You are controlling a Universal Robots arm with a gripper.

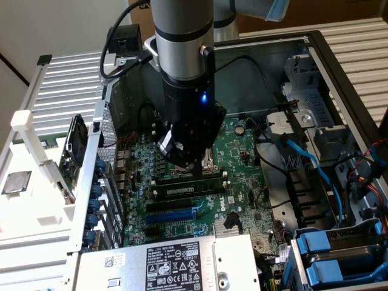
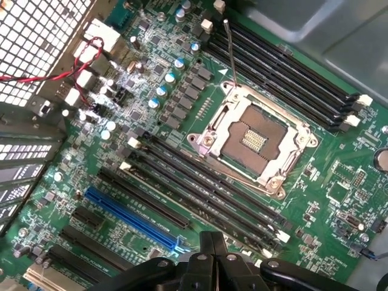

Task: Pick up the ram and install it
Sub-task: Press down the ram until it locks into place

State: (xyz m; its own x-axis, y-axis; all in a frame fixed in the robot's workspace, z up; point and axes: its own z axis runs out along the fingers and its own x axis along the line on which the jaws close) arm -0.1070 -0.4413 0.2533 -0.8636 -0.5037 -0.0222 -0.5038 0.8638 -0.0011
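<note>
The ram (image 1: 185, 190) is a long thin stick with a white label. It stands on edge in a black memory slot on the green motherboard (image 1: 242, 151), just on the near side of the processor socket. My gripper (image 1: 202, 171) hangs directly over the stick's middle, its tip a little above or touching the top edge; I cannot tell which. In the wrist view the gripper (image 2: 213, 247) has its two dark fingers pressed together with nothing between them, above the rows of black memory slots (image 2: 206, 191).
The open processor socket (image 2: 251, 136) sits between two banks of slots. A blue expansion slot (image 2: 130, 218) lies beside them. The power supply (image 1: 170, 264), blue cables (image 1: 315, 163), drive bays (image 1: 330, 254) and perforated case wall (image 1: 103, 163) ring the board.
</note>
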